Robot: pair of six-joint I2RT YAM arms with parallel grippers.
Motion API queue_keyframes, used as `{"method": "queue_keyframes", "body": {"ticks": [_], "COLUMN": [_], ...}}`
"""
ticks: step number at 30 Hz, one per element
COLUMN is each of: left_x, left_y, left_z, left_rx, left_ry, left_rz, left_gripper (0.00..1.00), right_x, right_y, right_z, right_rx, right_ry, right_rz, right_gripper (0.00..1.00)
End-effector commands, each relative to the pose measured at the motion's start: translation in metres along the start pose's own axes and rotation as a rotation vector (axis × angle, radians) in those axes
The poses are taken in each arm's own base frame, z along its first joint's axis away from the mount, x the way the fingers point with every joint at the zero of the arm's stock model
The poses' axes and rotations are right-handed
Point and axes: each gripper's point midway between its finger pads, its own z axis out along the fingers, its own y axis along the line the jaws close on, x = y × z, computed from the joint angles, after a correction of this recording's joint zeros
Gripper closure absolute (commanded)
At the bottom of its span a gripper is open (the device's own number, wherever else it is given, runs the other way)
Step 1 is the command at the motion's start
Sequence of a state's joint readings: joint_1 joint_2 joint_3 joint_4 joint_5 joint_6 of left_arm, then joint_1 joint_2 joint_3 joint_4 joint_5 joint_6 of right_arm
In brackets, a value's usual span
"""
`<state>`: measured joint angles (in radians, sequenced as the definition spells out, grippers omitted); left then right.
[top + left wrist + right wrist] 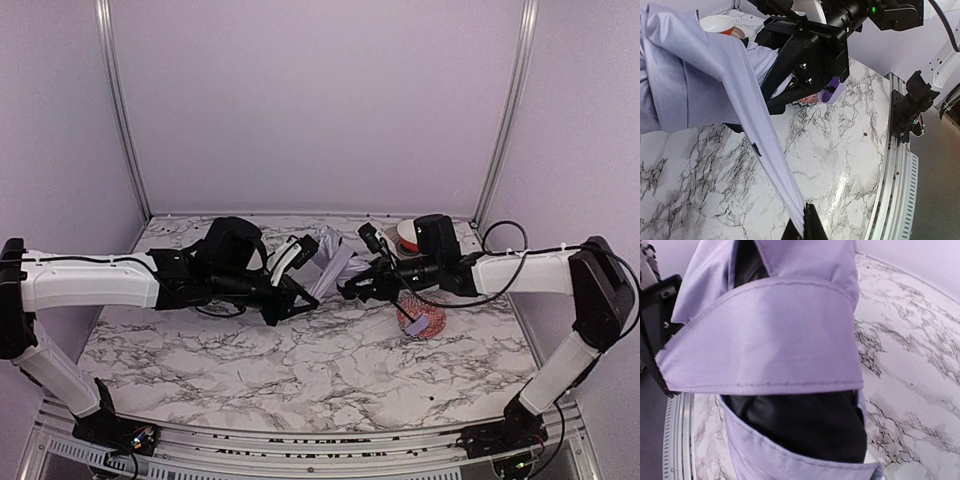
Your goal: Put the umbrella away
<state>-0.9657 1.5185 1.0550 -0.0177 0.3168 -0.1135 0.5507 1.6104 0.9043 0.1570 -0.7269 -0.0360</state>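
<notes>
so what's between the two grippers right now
Only the lavender fabric of the umbrella, stretched from the left gripper up to the right gripper, above the marble table. The left wrist view shows it best.

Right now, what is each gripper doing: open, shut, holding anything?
Left gripper: closed, pinching a strip of lavender fabric of the umbrella.
Right gripper: closed on the umbrella's bundled canopy.
</notes>
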Motion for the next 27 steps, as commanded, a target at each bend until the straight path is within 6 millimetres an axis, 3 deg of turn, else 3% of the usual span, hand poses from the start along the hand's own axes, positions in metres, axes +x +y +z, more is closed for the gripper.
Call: {"method": "queue_keyframes", "body": {"ticks": [1, 4, 8, 12, 15, 18, 21, 27], "left_x": [0.032, 0.039, 0.025, 0.02, 0.013, 0.009, 0.0, -0.06], "left_y": [-0.026, -0.015, -0.022, -0.024, -0.022, -0.02, -0.003, 0.034], "left_z": [0.0, 0.0, -0.006, -0.007, 0.0, 0.008, 0.007, -0.024], "left_rx": [0.116, 0.065, 0.09, 0.087, 0.087, 0.105, 0.031, -0.182], "left_ry": [0.074, 0.06, -0.085, -0.155, -0.162, -0.163, -0.174, -0.318], "left_rz": [0.119, 0.182, 0.298, 0.43, 0.517, 0.595, 0.689, 0.855], "left_gripper": [1.0, 1.0, 1.0, 1.0, 1.0, 1.0, 1.0, 1.0], "right_x": [-0.088, -0.107, -0.114, -0.104, -0.095, -0.082, -0.065, -0.019], "right_y": [0.013, 0.053, 0.121, 0.181, 0.215, 0.242, 0.262, 0.278], "right_z": [-0.051, -0.075, -0.109, -0.122, -0.124, -0.126, -0.123, -0.088], "right_rx": [0.001, -0.099, -0.315, -0.458, -0.527, -0.585, -0.608, -0.571], "right_ry": [-0.219, -0.272, -0.333, -0.335, -0.325, -0.311, -0.265, -0.071], "right_rz": [-0.105, -0.247, -0.438, -0.631, -0.743, -0.841, -0.936, -1.069], "right_gripper": [1.0, 1.0, 1.0, 1.0, 1.0, 1.0, 1.0, 1.0]}}
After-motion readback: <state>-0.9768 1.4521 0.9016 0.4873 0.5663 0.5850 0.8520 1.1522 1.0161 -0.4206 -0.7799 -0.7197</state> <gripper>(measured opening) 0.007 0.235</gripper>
